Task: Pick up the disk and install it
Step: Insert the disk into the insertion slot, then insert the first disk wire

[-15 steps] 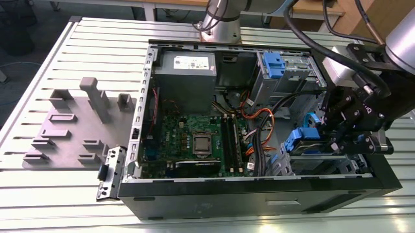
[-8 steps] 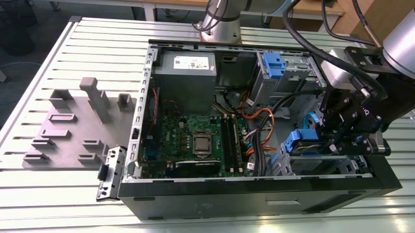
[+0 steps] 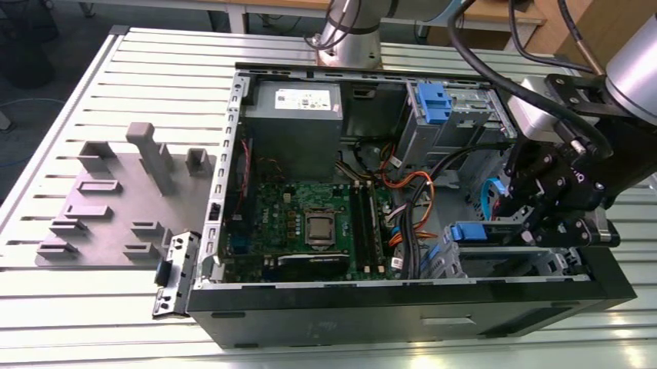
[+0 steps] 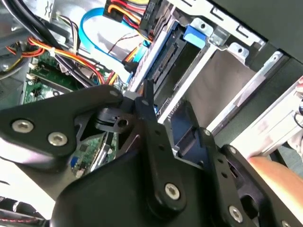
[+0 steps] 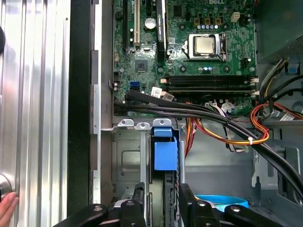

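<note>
gripping the disk [image 5: 164, 156], the gripper [image 5: 161, 191] stands at the drive cage [image 5: 125, 161].

Arm [image 3: 628, 73] arches over and down, wrist pitched steeply. Gripper [image 3: 518, 223] is low, pointing downward; in both wrist views its jaws clamp the disk [image 5: 164, 153], one finger on each face.

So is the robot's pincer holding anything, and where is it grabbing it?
Yes, it looks so: the pincer squeezes the disk by its two sides, at the end away from its blue handle.
</note>
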Controlling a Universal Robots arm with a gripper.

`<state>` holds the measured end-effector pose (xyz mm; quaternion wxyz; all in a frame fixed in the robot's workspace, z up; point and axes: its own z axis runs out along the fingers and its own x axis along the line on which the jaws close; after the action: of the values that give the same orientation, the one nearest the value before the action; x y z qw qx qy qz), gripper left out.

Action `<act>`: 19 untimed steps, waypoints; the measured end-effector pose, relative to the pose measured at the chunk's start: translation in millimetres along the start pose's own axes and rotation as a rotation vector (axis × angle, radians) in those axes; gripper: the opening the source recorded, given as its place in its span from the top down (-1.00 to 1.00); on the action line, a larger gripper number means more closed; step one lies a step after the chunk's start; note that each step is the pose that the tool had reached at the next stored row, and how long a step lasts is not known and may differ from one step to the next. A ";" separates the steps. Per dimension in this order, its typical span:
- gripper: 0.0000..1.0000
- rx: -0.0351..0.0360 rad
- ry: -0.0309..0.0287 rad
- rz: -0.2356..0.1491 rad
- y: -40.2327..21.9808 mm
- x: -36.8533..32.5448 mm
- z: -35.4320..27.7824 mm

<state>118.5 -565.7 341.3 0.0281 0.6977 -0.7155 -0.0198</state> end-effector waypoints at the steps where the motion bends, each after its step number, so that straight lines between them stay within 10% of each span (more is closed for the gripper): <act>1: 0.16 0.0055 -0.0029 0.000 0.5 0.0 0.4; 5: 0.16 0.0239 -0.0137 -0.002 3.0 0.1 1.2; 19: 0.16 0.0243 -0.0142 -0.003 3.8 0.2 -8.1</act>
<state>115.3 -565.7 349.6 0.0145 0.6988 -0.7150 -0.0161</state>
